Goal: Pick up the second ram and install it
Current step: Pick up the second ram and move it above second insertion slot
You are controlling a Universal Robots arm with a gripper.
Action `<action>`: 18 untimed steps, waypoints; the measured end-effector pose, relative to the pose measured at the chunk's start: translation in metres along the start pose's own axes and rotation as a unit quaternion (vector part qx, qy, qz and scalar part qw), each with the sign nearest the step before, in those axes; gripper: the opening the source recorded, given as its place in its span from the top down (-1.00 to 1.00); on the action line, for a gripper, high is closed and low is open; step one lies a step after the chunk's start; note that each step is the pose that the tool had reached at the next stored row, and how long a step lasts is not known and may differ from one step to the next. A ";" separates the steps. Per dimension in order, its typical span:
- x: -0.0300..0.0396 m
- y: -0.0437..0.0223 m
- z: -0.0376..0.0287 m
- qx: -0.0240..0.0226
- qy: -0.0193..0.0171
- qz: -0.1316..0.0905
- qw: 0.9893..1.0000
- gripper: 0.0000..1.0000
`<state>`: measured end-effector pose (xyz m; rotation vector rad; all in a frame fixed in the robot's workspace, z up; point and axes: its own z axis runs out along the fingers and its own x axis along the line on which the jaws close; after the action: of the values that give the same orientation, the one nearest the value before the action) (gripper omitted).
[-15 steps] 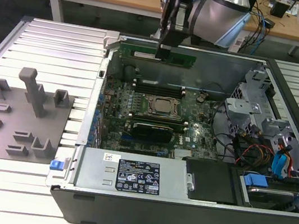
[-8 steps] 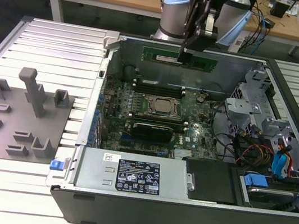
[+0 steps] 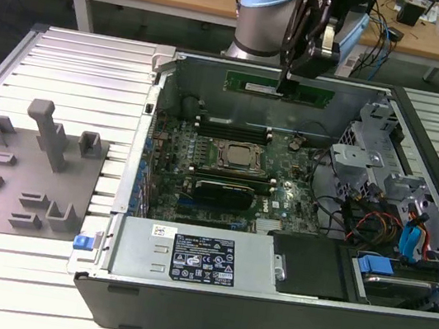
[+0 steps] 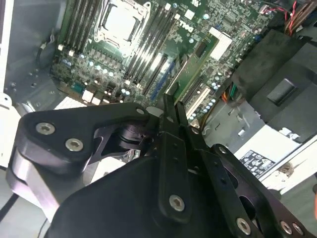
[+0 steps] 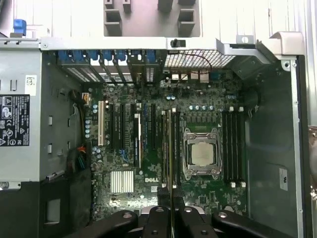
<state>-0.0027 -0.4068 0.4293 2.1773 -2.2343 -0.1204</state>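
Gripper (image 3: 286, 79) is clamped on the second ram (image 3: 277, 88), hanging above the motherboard (image 3: 285, 198). You've got its long axis parallel to the memory slots (image 3: 234, 127), which lie below it.

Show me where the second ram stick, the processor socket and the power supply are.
second ram (image 3: 314, 94), exterior view, green face near one end.
processor socket (image 5: 200, 153), first wrist view, middle of the silver chip lid.
power supply (image 3: 255, 258), exterior view, bare silver top beside its label.
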 end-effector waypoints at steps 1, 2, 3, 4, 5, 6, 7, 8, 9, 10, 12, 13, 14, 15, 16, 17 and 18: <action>-0.0001 -0.0010 0.0007 0.000 -0.002 0.006 1.000 0.73; -0.0003 -0.0025 0.0020 0.000 -0.002 0.006 1.000 0.73; -0.0007 -0.0038 0.0039 -0.001 -0.002 0.006 1.000 0.73; -0.0009 -0.0049 0.0053 -0.001 -0.002 0.006 1.000 0.73; -0.0009 -0.0055 0.0064 -0.002 -0.002 0.006 1.000 0.73; -0.0010 -0.0071 0.0090 -0.002 -0.001 0.006 1.000 0.73; -0.0009 -0.0073 0.0101 -0.002 -0.002 0.006 1.000 0.73; -0.0008 -0.0075 0.0110 -0.003 -0.002 0.006 1.000 0.73; -0.0007 -0.0078 0.0136 -0.003 -0.002 0.006 1.000 0.73; -0.0007 -0.0083 0.0163 -0.003 -0.002 0.006 1.000 0.73; -0.0006 -0.0089 0.0196 -0.003 -0.002 0.006 1.000 0.73; -0.0005 -0.0091 0.0205 -0.003 -0.002 0.006 1.000 0.73; -0.0004 -0.0095 0.0221 -0.003 -0.001 0.006 1.000 0.73; -0.0004 -0.0096 0.0228 -0.003 -0.002 0.006 1.000 0.73; -0.0004 -0.0099 0.0242 -0.003 -0.001 0.006 1.000 0.73; -0.0003 -0.0100 0.0252 -0.003 -0.002 0.006 1.000 0.73; -0.0003 -0.0103 0.0267 -0.003 -0.002 0.006 1.000 0.73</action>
<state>0.0057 -0.4056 0.4020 2.1620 -2.2446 -0.1307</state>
